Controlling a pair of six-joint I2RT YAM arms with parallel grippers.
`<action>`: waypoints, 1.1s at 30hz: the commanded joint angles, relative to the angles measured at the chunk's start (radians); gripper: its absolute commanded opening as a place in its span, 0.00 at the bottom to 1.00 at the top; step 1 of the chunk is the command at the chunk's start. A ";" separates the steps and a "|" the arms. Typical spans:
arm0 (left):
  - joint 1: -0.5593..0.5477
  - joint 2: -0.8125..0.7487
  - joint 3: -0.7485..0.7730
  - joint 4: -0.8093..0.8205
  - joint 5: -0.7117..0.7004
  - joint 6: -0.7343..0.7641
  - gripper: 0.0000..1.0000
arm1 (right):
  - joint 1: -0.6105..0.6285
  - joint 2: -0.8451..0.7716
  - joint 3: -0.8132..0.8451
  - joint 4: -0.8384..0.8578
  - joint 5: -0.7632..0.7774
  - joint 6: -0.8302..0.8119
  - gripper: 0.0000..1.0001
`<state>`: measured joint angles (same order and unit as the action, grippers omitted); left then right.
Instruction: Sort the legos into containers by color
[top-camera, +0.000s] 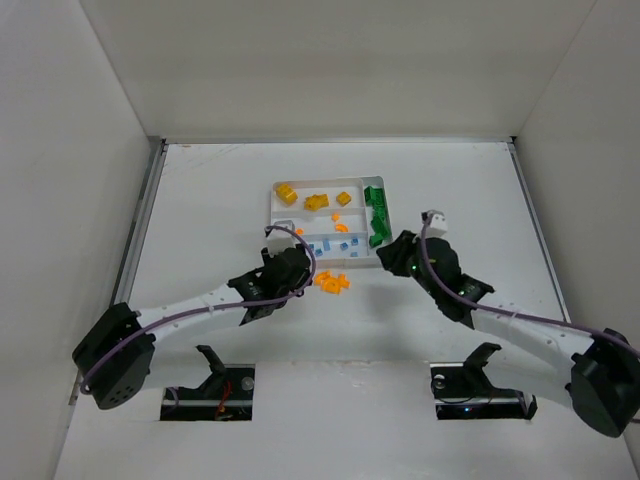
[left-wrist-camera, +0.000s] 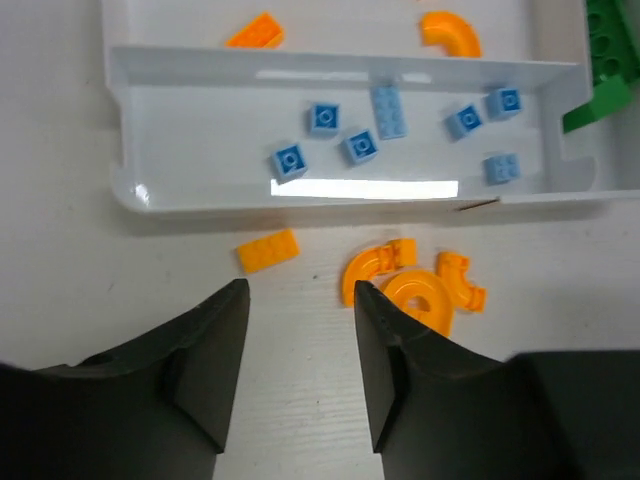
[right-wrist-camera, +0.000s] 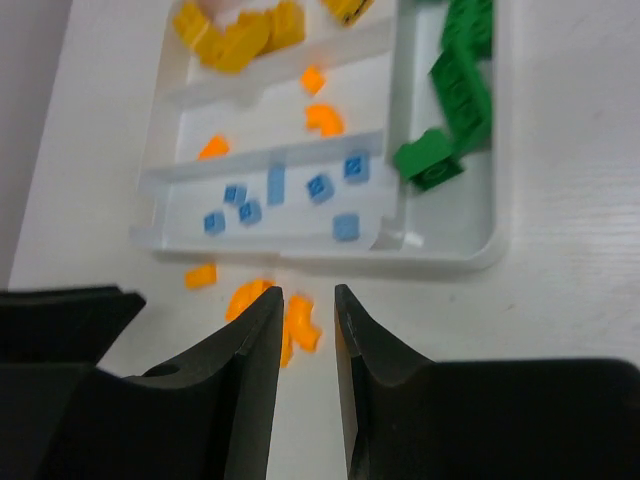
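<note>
The white tray (top-camera: 372, 183) holds yellow bricks (top-camera: 315, 201) in the far section, orange pieces (top-camera: 341, 227) in the middle one, pale blue bricks (left-wrist-camera: 360, 146) in the near one and green bricks (top-camera: 378, 214) in the narrow right one. Several loose orange pieces (top-camera: 332, 283) lie on the table just in front of the tray. In the left wrist view these are a flat brick (left-wrist-camera: 267, 250) and curved pieces (left-wrist-camera: 412, 285). My left gripper (left-wrist-camera: 300, 300) is open and empty, just short of them. My right gripper (right-wrist-camera: 306, 300) is open a little and empty, near the tray's front right corner.
White walls enclose the table on the left, back and right. The left arm (top-camera: 190, 310) and the right arm (top-camera: 520, 325) reach in from the near edge and converge in front of the tray.
</note>
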<state>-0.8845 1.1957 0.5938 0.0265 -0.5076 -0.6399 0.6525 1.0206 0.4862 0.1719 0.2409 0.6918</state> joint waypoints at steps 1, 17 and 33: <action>-0.003 0.020 -0.028 -0.074 -0.126 -0.214 0.49 | 0.120 0.061 0.058 -0.052 0.043 -0.046 0.33; 0.109 0.188 -0.046 0.162 -0.016 -0.147 0.56 | 0.342 0.322 0.158 -0.138 0.147 0.064 0.45; 0.078 0.291 -0.026 0.177 -0.032 -0.153 0.36 | 0.348 0.364 0.175 -0.130 0.153 0.080 0.50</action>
<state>-0.7929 1.4635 0.5560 0.2054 -0.5156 -0.7883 0.9855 1.3716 0.6079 0.0254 0.3710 0.7605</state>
